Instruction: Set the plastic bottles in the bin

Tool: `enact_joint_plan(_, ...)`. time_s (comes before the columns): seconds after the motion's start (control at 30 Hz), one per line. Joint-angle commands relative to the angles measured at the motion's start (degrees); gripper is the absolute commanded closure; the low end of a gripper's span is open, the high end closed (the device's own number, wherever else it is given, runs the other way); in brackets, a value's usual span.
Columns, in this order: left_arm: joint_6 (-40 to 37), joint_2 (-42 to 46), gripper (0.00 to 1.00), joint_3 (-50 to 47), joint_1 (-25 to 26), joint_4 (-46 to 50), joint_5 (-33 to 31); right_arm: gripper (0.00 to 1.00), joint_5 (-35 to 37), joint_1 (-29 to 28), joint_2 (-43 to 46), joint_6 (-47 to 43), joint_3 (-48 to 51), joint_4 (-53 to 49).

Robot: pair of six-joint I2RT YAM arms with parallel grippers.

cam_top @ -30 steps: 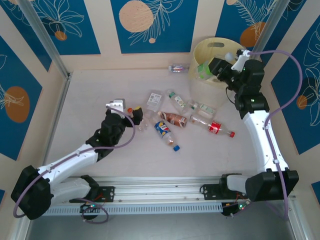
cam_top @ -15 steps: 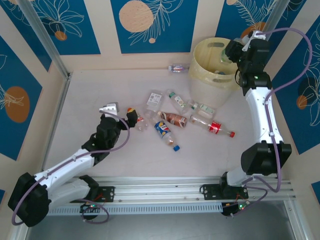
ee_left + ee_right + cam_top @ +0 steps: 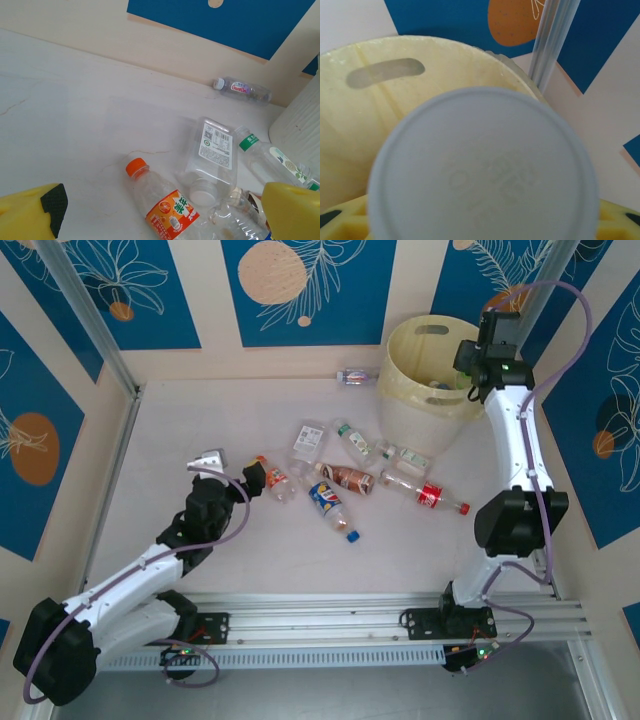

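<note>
Several plastic bottles lie mid-table: an orange-capped one (image 3: pixel 270 477) (image 3: pixel 167 207), a clear white-capped one (image 3: pixel 308 437) (image 3: pixel 212 155), a green-labelled one (image 3: pixel 352 438) (image 3: pixel 260 155), a brown one (image 3: pixel 348 478), a blue one (image 3: pixel 328 502) and a red one (image 3: pixel 432 495). My left gripper (image 3: pixel 232 466) (image 3: pixel 162 212) stands open just left of the orange-capped bottle, touching nothing. The pale yellow bin (image 3: pixel 425 390) (image 3: pixel 385 115) stands at the back right. Over its rim my right gripper (image 3: pixel 465 368) (image 3: pixel 480 220) is shut on a bottle, whose white cap (image 3: pixel 485 170) faces the camera.
One more bottle (image 3: pixel 355 377) (image 3: pixel 242 89) lies against the back wall, left of the bin. A metal post (image 3: pixel 535 290) (image 3: pixel 550 40) rises close behind the right arm. Panel walls close in the table on three sides.
The right arm has swung right and down a little, carrying its bottle from the bin's front to over the bin's right rim. The left gripper has drawn back a little to the left, still open.
</note>
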State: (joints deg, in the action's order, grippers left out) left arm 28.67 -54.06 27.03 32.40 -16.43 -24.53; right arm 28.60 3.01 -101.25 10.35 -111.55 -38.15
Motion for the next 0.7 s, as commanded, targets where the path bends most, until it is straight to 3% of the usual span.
enact_joint_plan(0.0, 1.51, 0.56, 0.00, -0.49, -0.88, 0.18, 0.61, 0.45, 5.25, -0.28, -1.82, -2.48, -4.82, -5.23)
enact_joint_plan(0.17, 2.51, 0.62, 0.00, -0.57, -1.28, 0.59, 0.78, 0.29, 4.40, -0.54, -6.88, -1.40, -11.65, -8.10)
enact_joint_plan(0.3, 3.14, 0.72, 0.00, -0.49, -1.66, 1.41, 1.28, 0.10, 1.92, -0.81, -11.54, 0.33, -19.40, -9.89)
enact_joint_plan(0.43, 3.99, 0.60, 0.00, -0.36, -2.09, 2.89, 1.29, 0.07, -1.13, -1.42, -11.18, 2.13, -20.53, -10.11)
enact_joint_plan(0.67, 6.59, -2.13, 0.00, 0.93, -3.79, 5.94, 2.99, 0.01, -9.09, -1.59, -1.83, 3.02, -9.75, -4.12)
